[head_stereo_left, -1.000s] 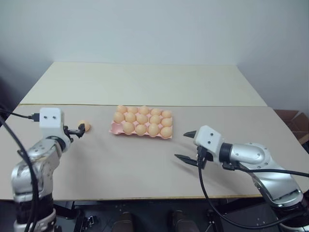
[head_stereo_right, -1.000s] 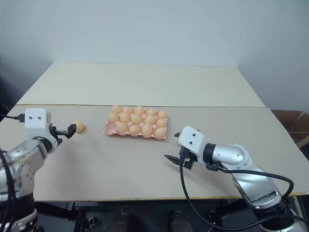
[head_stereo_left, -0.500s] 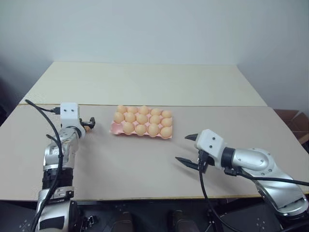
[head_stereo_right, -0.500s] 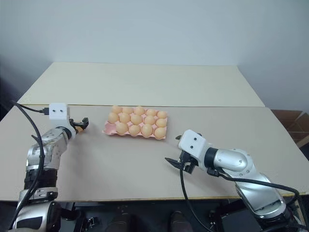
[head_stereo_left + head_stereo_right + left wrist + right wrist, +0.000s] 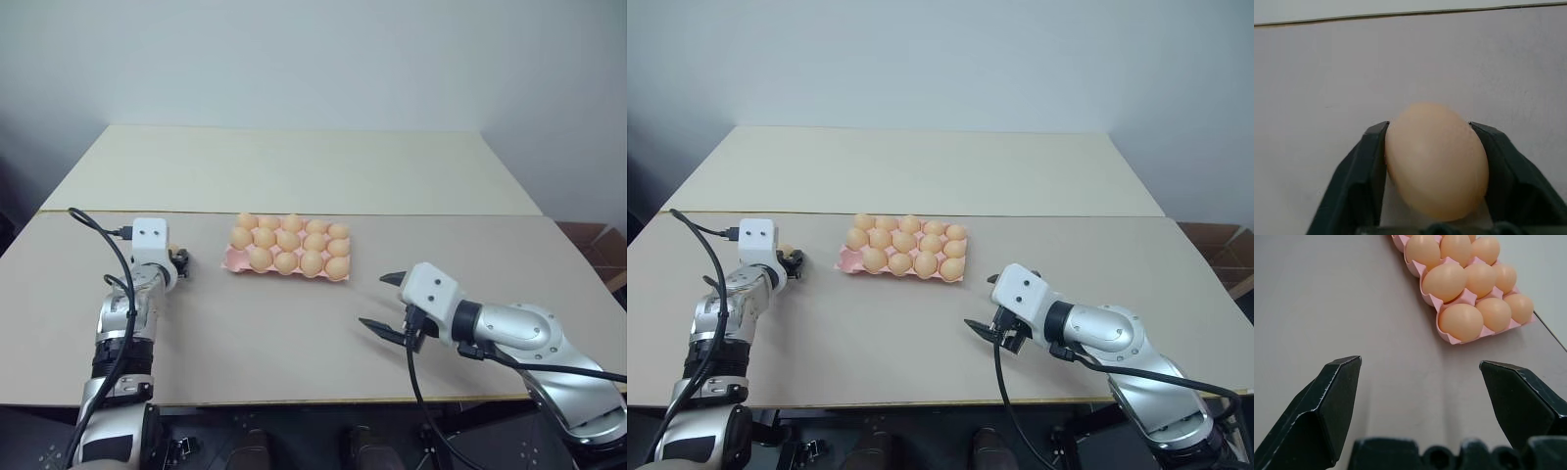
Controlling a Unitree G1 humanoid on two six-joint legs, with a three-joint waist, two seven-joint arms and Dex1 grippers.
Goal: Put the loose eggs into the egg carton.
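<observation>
Jaws of the left gripper are clenched on a loose egg, its smooth, matte tan shell bulging between two dark wedge-shaped fingers just above the pale, flat surface. Over on the right, the right gripper hangs with its angular black jaws spread wide and nothing between them. Between the two arms sits the egg carton, pink moulded pulp with a scalloped rim, all its cups but the front-left one filled with rounded eggs of the same tan.
</observation>
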